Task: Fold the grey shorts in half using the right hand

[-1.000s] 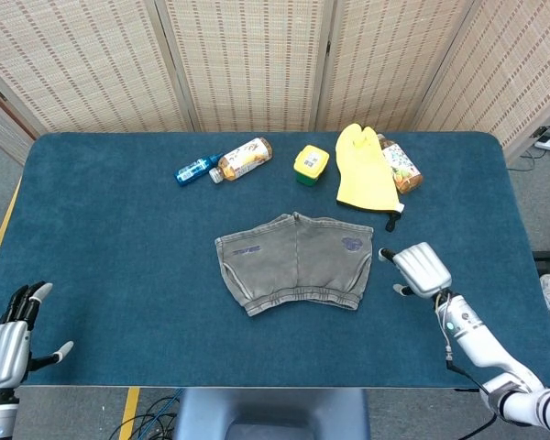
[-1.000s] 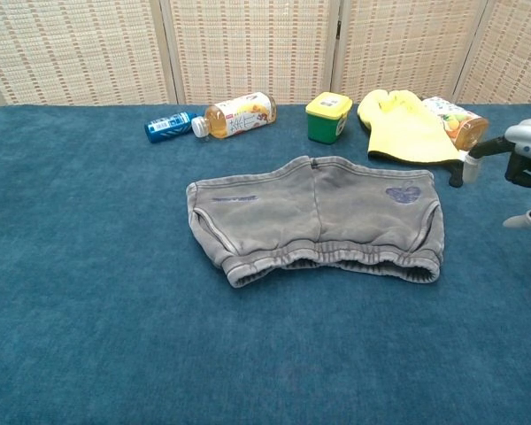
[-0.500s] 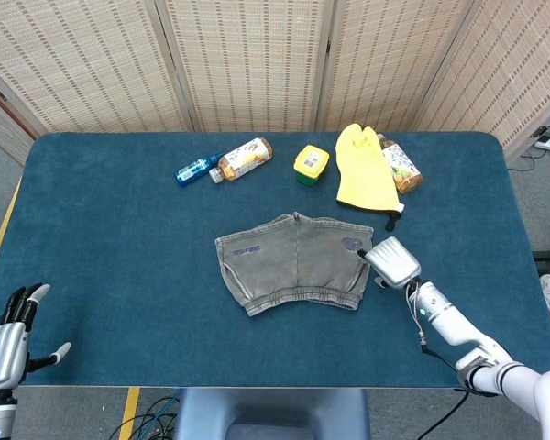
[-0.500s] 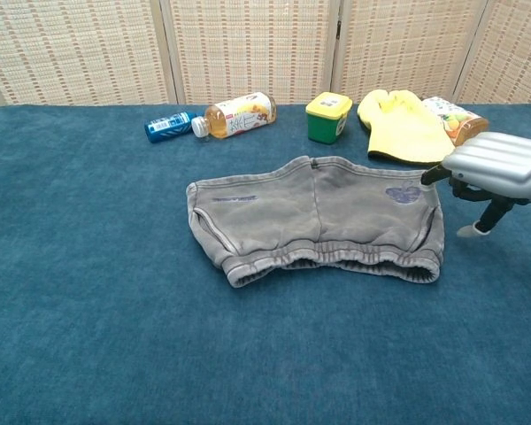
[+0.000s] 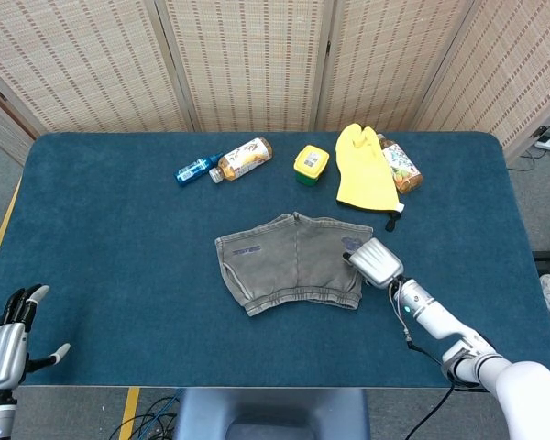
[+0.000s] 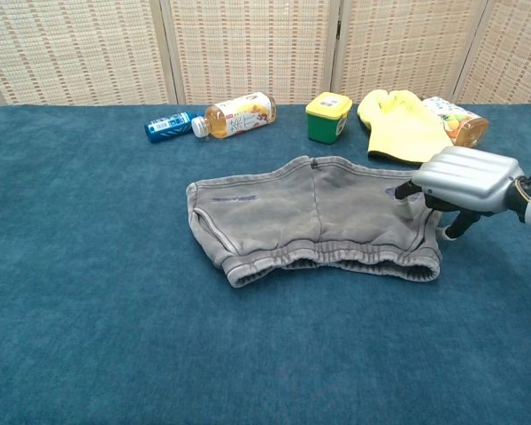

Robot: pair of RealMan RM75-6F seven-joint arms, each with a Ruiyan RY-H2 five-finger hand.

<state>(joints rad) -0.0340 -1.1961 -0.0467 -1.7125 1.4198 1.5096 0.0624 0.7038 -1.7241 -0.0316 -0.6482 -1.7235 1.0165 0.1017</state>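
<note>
The grey shorts [image 5: 289, 261] [image 6: 310, 221] lie spread flat in the middle of the blue table, waistband toward the near edge. My right hand [image 5: 374, 261] [image 6: 465, 180] hovers palm down over the shorts' right edge, fingers curled downward onto the cloth there; whether it has pinched the fabric is hidden under the hand. My left hand [image 5: 5, 339] rests at the table's near left corner, far from the shorts, fingers spread and empty.
Along the back stand a blue bottle [image 5: 194, 169], a tea bottle [image 5: 243, 158] lying on its side, a green tub with yellow lid [image 5: 311, 164], a yellow glove [image 5: 364, 170] and an orange-labelled bottle [image 5: 401, 167]. Woven screens stand behind the table.
My right hand has moved left from beside the shorts onto their right edge and lowered toward the cloth. The left hand has barely shifted. The shorts lie as before.
</note>
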